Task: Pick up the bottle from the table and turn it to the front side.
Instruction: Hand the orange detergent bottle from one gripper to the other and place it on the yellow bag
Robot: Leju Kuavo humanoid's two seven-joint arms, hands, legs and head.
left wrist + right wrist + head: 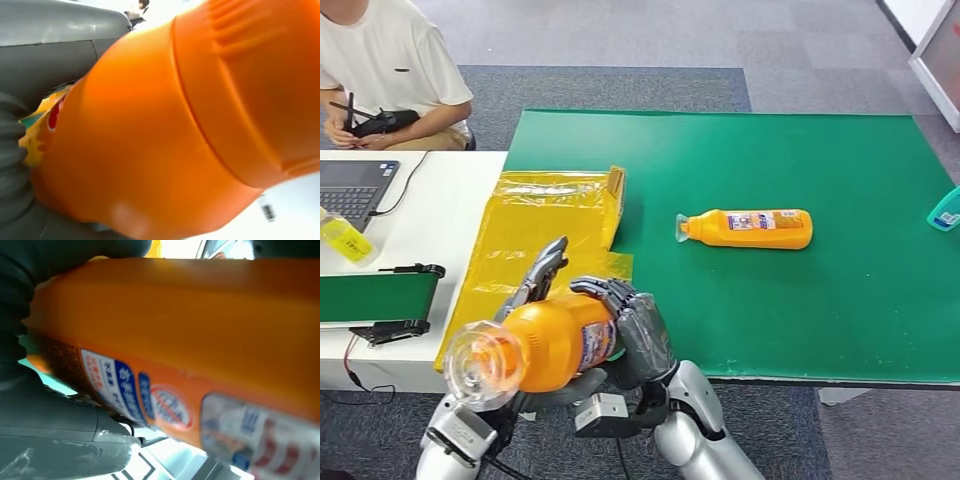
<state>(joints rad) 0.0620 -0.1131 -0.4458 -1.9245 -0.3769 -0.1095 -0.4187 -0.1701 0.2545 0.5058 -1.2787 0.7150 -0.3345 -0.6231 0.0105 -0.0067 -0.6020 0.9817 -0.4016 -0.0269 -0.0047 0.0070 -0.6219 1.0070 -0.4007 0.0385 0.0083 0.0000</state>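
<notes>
Currently the left hand [535, 285] is open and the right hand [641, 330] grips the orange bottle [546, 345], held lying sideways off the green table [848, 300], clear cap toward the camera. Judgement: rotation should proceed slowly, one hand always supporting, until the front label faces forward.

Robot test lab or office workroom, by the look of it. Grey carpet tile floor [803, 40] throughout. Green mat-covered table [803, 300] at centre, staged for trials. White desk [448, 200] at 9 o'clock with laptop [354, 187], cables and a small green conveyor [376, 297]. Seated person [392, 70] at 11 o'clock holding a black controller [373, 122].
</notes>
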